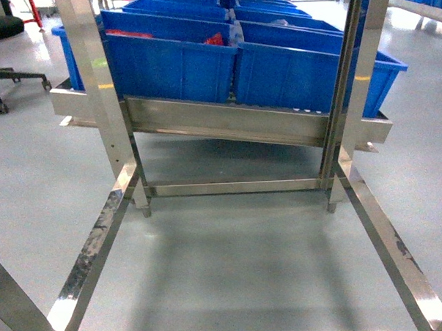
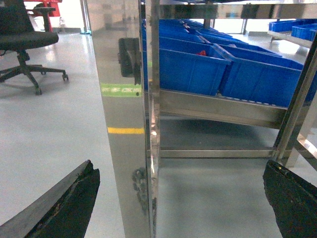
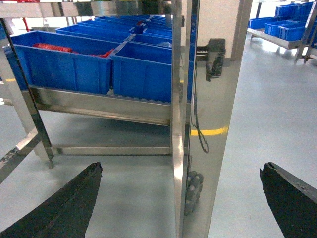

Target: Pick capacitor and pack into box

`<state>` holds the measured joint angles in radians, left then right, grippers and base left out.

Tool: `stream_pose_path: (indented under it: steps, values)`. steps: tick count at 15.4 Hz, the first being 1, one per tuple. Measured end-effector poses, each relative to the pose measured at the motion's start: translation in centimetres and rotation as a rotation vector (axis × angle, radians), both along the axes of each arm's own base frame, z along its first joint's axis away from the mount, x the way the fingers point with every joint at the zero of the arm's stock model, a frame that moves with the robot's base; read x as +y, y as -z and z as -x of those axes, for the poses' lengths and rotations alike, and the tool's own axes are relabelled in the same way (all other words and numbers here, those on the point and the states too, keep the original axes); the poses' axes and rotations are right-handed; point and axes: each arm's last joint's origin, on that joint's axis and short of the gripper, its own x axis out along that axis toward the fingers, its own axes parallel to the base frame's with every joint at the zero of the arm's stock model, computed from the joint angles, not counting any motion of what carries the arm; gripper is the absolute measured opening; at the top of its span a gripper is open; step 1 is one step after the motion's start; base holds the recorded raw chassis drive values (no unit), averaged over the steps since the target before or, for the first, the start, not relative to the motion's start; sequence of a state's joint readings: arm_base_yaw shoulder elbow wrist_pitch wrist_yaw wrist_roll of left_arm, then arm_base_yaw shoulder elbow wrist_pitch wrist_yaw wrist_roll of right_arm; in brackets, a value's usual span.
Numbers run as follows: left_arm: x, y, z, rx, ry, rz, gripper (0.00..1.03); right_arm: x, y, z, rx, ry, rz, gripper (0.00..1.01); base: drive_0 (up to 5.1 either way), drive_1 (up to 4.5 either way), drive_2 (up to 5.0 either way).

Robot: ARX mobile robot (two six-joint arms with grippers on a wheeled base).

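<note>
Here, line by line, is the scene:

Left gripper: seen only from its own wrist camera; two dark, worn fingers sit at the bottom corners of that view, spread wide, with only grey floor and a steel post between them. It holds nothing.

Right gripper: likewise seen only from its wrist camera; jaws wide apart, dark fingertips low at left and right, nothing gripped. A polished steel upright stands between them, farther off.

Box: no pale pink tub shows in any of the three views, so its place cannot be told.

Capacitor: none can be made out. Red items lie in some of the blue bins; they are too small and blurred to identify.

Blue bins: rows of them sit side by side, touching, on a tilted stainless shelf of the rack, running back into the room.

Rack frame: shiny steel rails and legs frame the lower half of the head view, with bare grey floor inside them.

Office chair: black, on castors, on the floor well left of the rack.

Post markings: a green label and a yellow stripe are stuck on the near post of the left wrist view.
</note>
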<state>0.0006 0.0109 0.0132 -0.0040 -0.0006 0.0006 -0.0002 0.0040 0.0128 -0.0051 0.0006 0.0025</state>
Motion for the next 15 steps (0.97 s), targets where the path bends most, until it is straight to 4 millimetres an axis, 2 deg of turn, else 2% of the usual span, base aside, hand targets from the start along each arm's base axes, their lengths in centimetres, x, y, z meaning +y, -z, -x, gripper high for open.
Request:
stream_pose_path:
  steps: [15]
  values:
    - [0.00,0.00,0.00,0.000,0.000,0.000,0.98,0.00,0.00,0.00,0.000,0.000,0.000,0.98,0.0,0.00,0.0]
